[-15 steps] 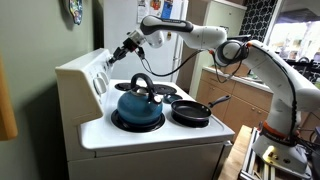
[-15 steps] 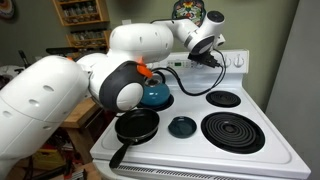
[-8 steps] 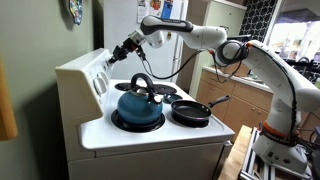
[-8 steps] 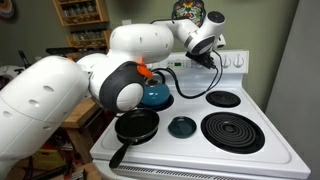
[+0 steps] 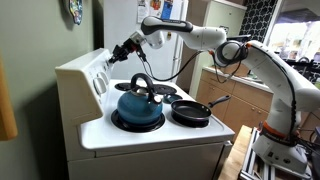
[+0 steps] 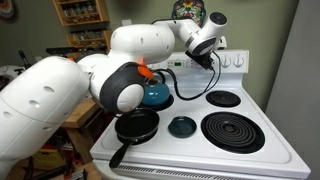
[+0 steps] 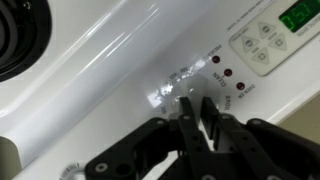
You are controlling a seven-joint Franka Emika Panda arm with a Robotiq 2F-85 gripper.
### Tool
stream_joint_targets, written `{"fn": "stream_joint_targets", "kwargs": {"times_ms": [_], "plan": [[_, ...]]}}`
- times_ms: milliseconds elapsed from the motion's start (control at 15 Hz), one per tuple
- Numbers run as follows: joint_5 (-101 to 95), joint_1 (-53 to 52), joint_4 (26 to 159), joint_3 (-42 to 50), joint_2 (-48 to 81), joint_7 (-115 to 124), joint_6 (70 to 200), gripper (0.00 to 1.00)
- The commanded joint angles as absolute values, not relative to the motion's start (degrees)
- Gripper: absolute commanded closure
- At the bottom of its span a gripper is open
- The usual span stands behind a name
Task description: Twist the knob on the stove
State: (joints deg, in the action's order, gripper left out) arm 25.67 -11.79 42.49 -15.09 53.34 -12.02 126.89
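white stove, glossy back panel; jaws nearly together against it.

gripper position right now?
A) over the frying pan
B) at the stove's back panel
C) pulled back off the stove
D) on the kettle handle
B: the gripper is up against the raised back panel of the stove, its fingertips right at the panel face in the wrist view. The kettle and frying pan sit apart from it on the burners.
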Motion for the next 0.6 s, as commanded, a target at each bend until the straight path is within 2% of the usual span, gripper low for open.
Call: {"fn": "stream_joint_targets", "kwargs": {"times_ms": [0,533], "plan": [[28.1,-12.1,39.6,-16.4,56.1,-9.6,129.2,0.96],[32.3,-10.8,39.0,-18.5,57.0,-7.6,128.6,0.96]]}}
